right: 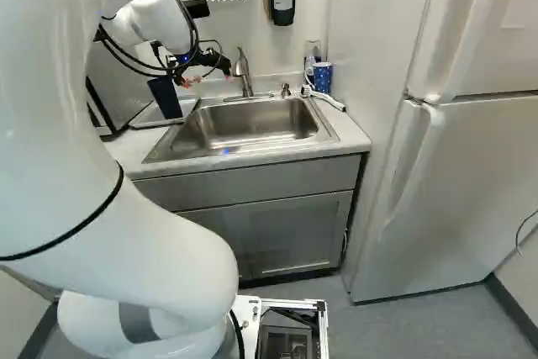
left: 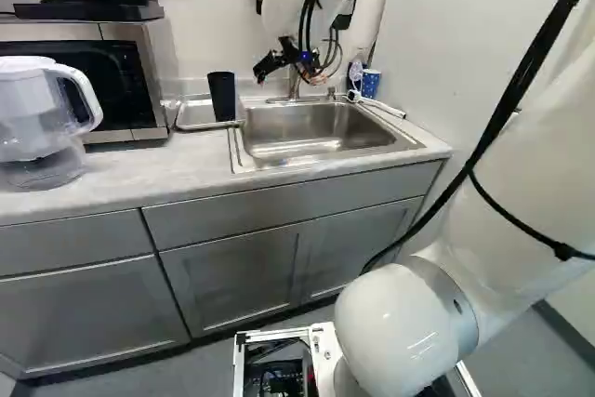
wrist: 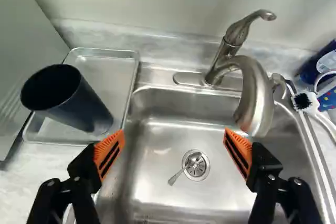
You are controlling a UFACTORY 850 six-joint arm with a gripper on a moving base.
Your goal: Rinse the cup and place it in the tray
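Wrist view: seems past placing the dark tumbler (wrist: pixel 86 103), upright in the metal tray (wrist: pixel 109 69) at left, with the gripper (wrist: pixel 175 136) spread wide above the sink (wrist: pixel 157 187); likely calls only for backing away.

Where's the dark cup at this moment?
In the left base view, the dark cup stands upright in the metal tray, left of the sink and right of the microwave.

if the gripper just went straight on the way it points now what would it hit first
Most likely the sink floor, around the spoon, though one finger may graze the faucet first; depth is unclear.
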